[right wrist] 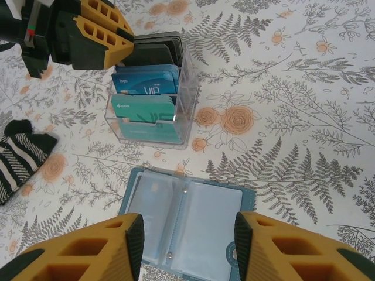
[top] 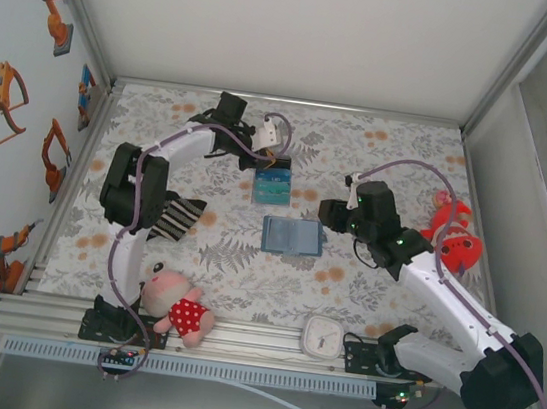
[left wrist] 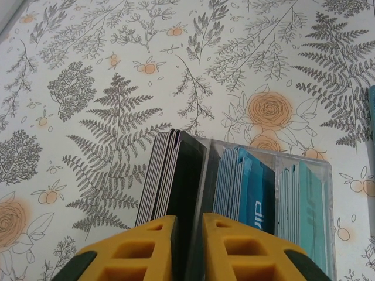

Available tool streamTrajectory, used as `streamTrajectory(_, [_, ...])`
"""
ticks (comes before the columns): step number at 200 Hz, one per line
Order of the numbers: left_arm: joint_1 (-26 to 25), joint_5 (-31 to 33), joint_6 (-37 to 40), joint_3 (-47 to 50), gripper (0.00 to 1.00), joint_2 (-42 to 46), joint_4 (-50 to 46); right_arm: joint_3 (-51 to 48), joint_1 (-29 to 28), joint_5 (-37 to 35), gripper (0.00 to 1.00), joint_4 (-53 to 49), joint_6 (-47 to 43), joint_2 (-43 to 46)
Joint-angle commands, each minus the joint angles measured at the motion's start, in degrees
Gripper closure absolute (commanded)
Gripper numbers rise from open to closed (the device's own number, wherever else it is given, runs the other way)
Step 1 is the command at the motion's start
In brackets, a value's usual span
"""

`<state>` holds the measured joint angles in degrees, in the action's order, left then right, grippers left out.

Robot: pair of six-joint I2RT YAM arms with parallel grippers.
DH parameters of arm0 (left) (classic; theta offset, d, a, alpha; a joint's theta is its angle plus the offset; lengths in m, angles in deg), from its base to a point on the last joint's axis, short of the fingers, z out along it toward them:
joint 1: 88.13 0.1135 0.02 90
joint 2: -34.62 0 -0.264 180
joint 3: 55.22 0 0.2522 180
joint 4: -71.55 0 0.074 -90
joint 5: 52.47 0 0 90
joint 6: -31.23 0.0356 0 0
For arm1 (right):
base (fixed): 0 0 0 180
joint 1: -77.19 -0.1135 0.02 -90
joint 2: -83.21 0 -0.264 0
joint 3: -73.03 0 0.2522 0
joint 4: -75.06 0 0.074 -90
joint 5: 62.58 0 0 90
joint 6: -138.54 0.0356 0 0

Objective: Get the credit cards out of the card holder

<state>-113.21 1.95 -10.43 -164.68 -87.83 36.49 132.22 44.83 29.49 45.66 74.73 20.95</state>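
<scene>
Right wrist: card holder [right wrist: 205, 216] is lying open, looking emptied, under the wide right pincer [right wrist: 187, 234]; credit cards [right wrist: 146, 99] are sitting under the narrow left pincer [left wrist: 188, 234], grip unclear.

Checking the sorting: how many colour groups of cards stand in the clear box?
3: black cards at the far end, by the left claw; blue cards in the middle; teal cards nearest the open card holder. Cards within each group overlap, so some are hidden.
</scene>
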Motion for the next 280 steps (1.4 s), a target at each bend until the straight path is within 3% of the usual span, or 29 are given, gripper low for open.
streamTrajectory(1, [0.3, -0.52, 0.97, -1.69, 0.81, -0.51, -0.58, 1.15, -0.56, 0.13, 0.55, 0.6, 0.82, -0.59])
streamTrajectory(16, [0.3, 0.0, 0.62, -1.81, 0.71, -0.4, -0.07, 1.3, -0.73, 0.24, 0.55, 0.52, 0.7, -0.84])
streamTrajectory(75, [0.31, -0.9, -4.33, 1.13, 0.68, 6.99, 2.63, 2.01, -3.44, -2.06, 0.55, -1.62, 0.7, -3.77])
streamTrajectory(96, [0.33, 0.51, -11.02, 7.01, 0.33, 13.42, 8.61, 3.18, -7.14, -5.46, 0.56, -2.73, 1.46, -6.76])
streamTrajectory(126, [0.34, 5.24, -22.32, 19.54, 0.0, 23.59, 19.56, 6.89, -12.45, -8.52, 0.57, -5.81, 2.32, -13.95])
streamTrajectory(158, [0.41, 13.69, -34.14, 36.15, 0.03, 35.92, 34.0, 10.32, -16.29, -8.56, 0.57, -6.67, 2.94, -21.98])
streamTrajectory(206, [0.44, 26.36, -52.3, 55.19, 0.03, 51.16, 43.33, 16.46, -19.22, -9.44, 0.56, -8.24, 0.94, -31.61])
streamTrajectory(236, [0.38, 32.87, -58.31, 62.49, 0.03, 59.58, 42.84, 19.86, -19.73, -9.62, 0.52, -9.58, -0.09, -36.88])
streamTrajectory(280, [0.39, 35.39, -60.01, 65.36, 0.03, 67.27, 37.48, 20.97, -19.76, -10.66, 0.44, -9.37, -0.21, -41.5])
